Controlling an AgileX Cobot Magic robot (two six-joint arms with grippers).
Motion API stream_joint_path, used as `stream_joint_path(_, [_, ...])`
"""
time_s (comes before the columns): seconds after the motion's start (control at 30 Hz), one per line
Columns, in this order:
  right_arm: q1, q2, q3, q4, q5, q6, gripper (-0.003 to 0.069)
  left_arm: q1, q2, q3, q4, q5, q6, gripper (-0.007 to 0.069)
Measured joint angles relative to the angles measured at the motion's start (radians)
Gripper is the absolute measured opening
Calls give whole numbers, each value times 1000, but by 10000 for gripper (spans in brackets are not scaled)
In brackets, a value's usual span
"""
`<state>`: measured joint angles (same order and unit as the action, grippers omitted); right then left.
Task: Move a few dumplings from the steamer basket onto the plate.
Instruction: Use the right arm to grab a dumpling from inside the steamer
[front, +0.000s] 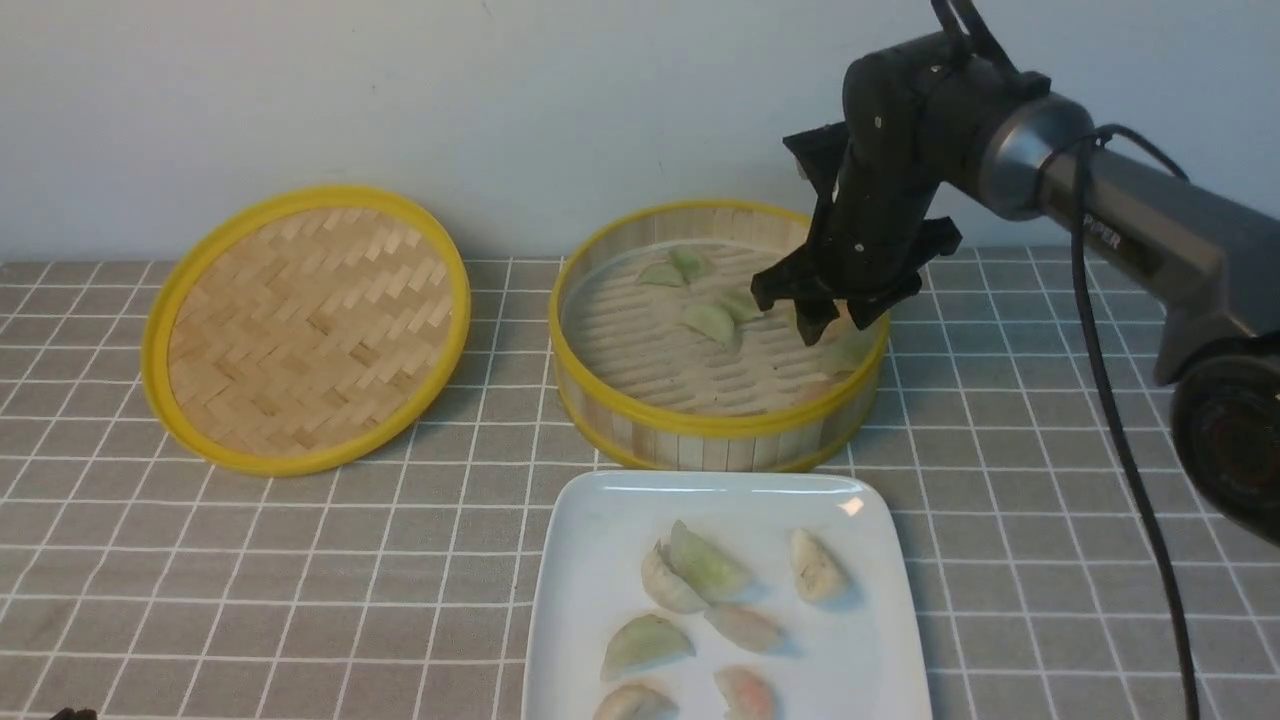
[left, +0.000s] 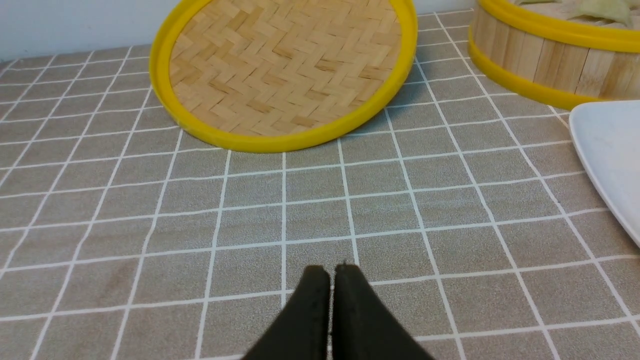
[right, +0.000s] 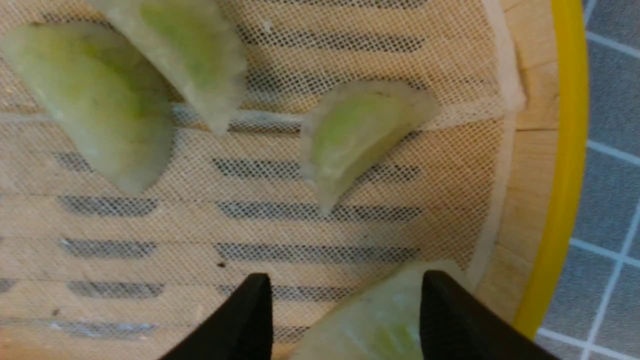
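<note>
The steamer basket (front: 700, 430) stands at the back middle with several pale green dumplings (front: 712, 322) on its slatted floor. My right gripper (front: 838, 325) hangs inside its right side, open. In the right wrist view the gripper (right: 347, 280) has its jaws wide apart, and one dumpling (right: 380, 320) lies between them, close to one finger and next to the basket wall (right: 530, 165). Three more dumplings (right: 350, 135) lie beyond. The white plate (front: 600, 520) in front holds several dumplings (front: 705, 565). My left gripper (left: 330, 270) is shut and empty over the tablecloth.
The flat woven lid (front: 305, 325) with a yellow rim lies left of the basket, ahead of my left gripper as the lid (left: 285, 65) in the left wrist view. A grey checked tablecloth (front: 1000, 480) covers the table. A wall stands close behind the basket.
</note>
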<state>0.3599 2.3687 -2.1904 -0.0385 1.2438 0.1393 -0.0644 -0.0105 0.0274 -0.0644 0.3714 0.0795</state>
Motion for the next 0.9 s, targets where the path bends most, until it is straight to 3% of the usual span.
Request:
stream_joint_path(0.3, [1, 3, -6, 126, 0, 8, 417, 0, 0, 0, 0, 0, 0, -5])
stream_joint_path(0.47, [1, 4, -7, 83, 0, 18, 419, 0, 0, 0, 0, 0, 0, -5])
stream_joint_path(0.67, [1, 4, -7, -59, -5, 59, 419, 0, 0, 0, 0, 0, 0, -5])
stream_joint_path(0.9, [1, 23, -7, -40, -136, 88, 419, 0, 0, 0, 0, 0, 0, -5])
